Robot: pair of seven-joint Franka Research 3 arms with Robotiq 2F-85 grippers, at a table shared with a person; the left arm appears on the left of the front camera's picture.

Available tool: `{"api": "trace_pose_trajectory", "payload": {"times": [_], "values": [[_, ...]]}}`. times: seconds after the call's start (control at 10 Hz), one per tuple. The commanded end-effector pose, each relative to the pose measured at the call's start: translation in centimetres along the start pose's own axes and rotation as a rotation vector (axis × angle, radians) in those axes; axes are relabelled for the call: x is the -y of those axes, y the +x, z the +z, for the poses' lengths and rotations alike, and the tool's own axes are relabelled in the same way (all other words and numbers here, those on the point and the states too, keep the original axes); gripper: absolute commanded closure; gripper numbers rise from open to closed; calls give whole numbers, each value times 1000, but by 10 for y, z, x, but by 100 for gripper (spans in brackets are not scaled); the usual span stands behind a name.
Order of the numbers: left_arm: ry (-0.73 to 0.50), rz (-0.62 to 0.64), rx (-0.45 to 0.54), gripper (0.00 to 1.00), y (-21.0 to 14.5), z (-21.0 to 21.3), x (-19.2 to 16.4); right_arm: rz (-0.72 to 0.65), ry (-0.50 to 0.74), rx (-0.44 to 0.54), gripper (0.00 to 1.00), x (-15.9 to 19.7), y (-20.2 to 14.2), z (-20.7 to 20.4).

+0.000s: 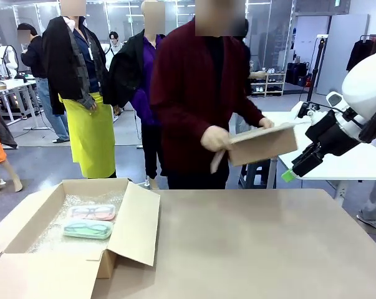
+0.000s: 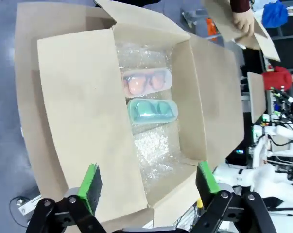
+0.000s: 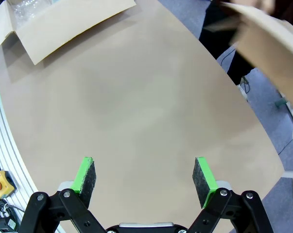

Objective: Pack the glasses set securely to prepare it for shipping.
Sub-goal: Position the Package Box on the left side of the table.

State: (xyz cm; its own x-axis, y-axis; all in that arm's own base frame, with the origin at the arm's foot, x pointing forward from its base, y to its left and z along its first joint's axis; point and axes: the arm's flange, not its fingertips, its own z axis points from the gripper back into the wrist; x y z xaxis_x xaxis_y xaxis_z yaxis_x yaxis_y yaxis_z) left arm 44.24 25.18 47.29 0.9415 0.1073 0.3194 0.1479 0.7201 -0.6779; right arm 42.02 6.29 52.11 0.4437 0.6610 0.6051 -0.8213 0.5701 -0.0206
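Note:
The glasses set lies inside an open cardboard box on a bed of bubble wrap. The pale pink case sits beside the mint green case, and each shows a pair of spectacles. My left gripper hangs open above the box and holds nothing. At the far right edge of the table, raised above it, my right gripper is open and empty.
A person in a dark red top stands at the far side holding another cardboard box in both hands. The box flaps stand up and spread outwards. The brown table stretches bare to the right of the box.

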Motion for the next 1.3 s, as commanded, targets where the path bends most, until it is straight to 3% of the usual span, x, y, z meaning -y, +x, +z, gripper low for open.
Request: {"api": "trace_pose_trajectory", "payload": {"times": [0.0, 1.1, 1.2], "values": [[55, -37, 3, 0, -24, -10, 15, -3, 1, -16, 0, -1, 4, 2], [24, -37, -9, 0, -18, -6, 16, -3, 1, -16, 0, -1, 4, 2], [41, -170, -27, 0, -25, -6, 56, -3, 1, -16, 0, -1, 4, 2]]}}
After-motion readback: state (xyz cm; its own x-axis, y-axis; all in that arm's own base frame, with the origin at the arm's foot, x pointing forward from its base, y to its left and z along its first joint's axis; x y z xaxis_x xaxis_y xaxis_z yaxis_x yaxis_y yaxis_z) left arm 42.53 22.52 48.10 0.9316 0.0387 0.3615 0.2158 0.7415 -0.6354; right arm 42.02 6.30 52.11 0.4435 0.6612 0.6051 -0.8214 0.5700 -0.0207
